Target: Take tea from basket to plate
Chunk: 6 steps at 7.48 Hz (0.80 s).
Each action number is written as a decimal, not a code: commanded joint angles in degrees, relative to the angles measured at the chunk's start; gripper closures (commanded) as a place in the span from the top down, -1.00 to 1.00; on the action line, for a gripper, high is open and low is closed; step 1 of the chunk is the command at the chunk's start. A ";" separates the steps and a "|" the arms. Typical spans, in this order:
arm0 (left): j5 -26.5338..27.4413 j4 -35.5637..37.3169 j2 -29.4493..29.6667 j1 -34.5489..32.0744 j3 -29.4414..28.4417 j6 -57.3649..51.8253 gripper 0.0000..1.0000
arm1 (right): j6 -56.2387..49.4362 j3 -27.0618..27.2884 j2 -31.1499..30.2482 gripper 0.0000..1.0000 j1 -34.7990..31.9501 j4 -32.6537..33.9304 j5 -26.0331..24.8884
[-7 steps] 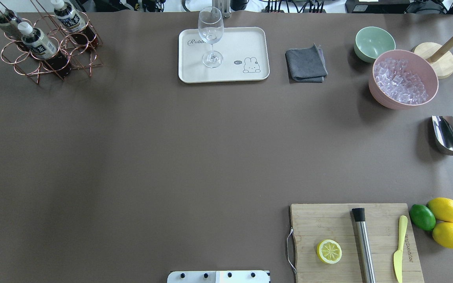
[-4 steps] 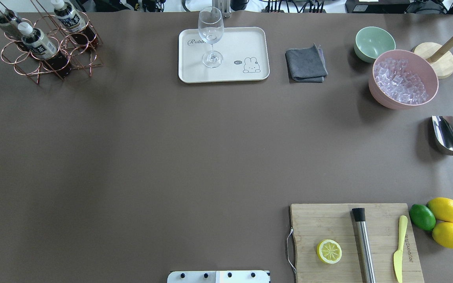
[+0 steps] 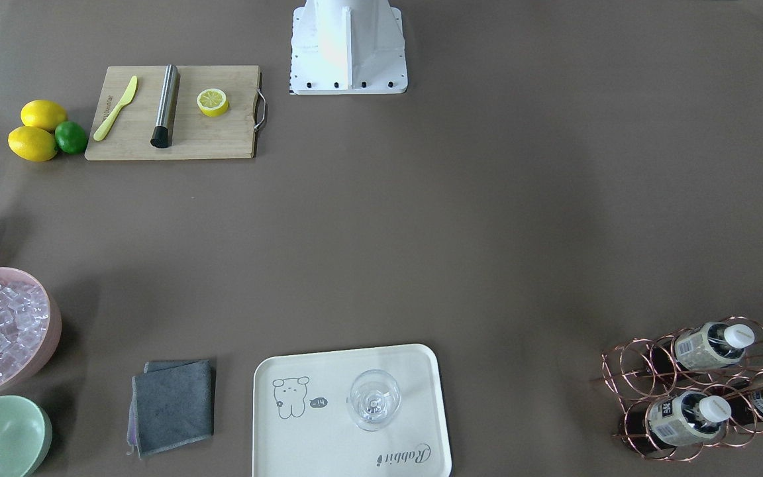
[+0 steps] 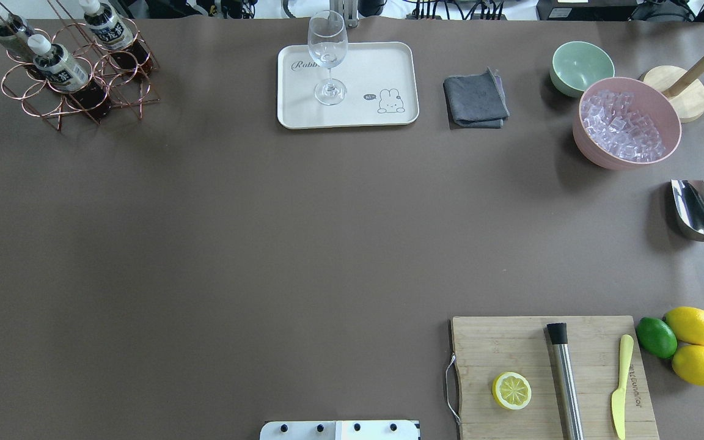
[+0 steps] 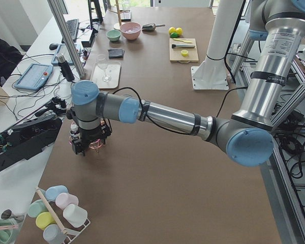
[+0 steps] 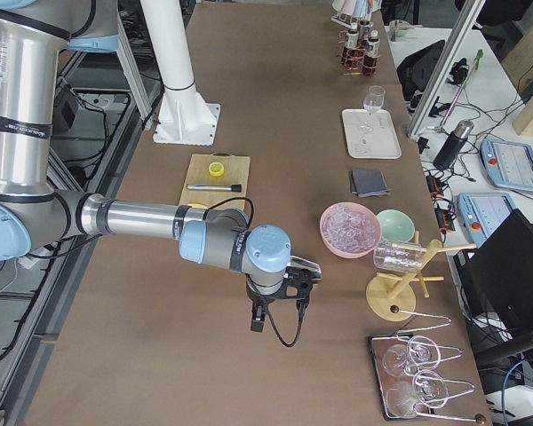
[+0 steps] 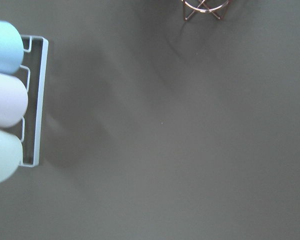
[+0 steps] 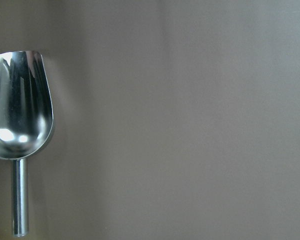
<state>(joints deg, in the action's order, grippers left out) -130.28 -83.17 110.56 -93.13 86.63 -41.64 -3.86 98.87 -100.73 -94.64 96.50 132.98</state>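
Observation:
Three tea bottles stand in the copper wire basket [image 4: 86, 98] at the table's far left corner: a near one [image 4: 58, 64], one to its right [image 4: 106, 25] and one behind [image 4: 7, 27]. The cream plate [image 4: 376, 67] lies at the far middle and bears a wine glass [image 4: 327, 55]. My left gripper [image 5: 85, 147] shows only in the exterior left view, hanging right by the basket; it is open. My right gripper [image 6: 289, 284] shows only in the exterior right view, near the ice bowl; it is open. The left wrist view shows the basket's edge [image 7: 205, 7].
A grey cloth [image 4: 475, 99], a green bowl [image 4: 581, 66], a pink ice bowl [image 4: 627, 122] and a steel scoop [image 4: 699, 214] lie on the right. A cutting board [image 4: 511, 348] holds a lemon half, a muddler and a knife. A cup rack [image 7: 32, 100] lies left of the basket.

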 commanded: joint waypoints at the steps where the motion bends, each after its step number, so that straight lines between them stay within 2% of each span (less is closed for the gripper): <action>1: -0.32 6.62 8.95 -0.48 0.03 -10.63 0.96 | -0.01 -0.17 0.01 0.99 -0.02 0.00 0.00; 3: -0.50 6.01 10.37 4.51 3.27 -11.27 0.96 | -0.01 -0.17 0.01 0.99 -0.02 0.00 0.00; 4: -0.41 5.83 11.86 6.54 2.85 -13.19 0.96 | -0.01 -0.17 0.01 0.99 -0.02 0.00 0.00; 6: -0.41 1.64 15.89 8.93 -2.66 -15.49 0.96 | -0.01 -0.43 0.01 0.99 -0.02 0.00 0.00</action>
<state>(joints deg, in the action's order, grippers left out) -130.71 -78.18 123.18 -86.25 88.09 -55.40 -3.87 98.68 -100.72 -94.66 96.50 132.98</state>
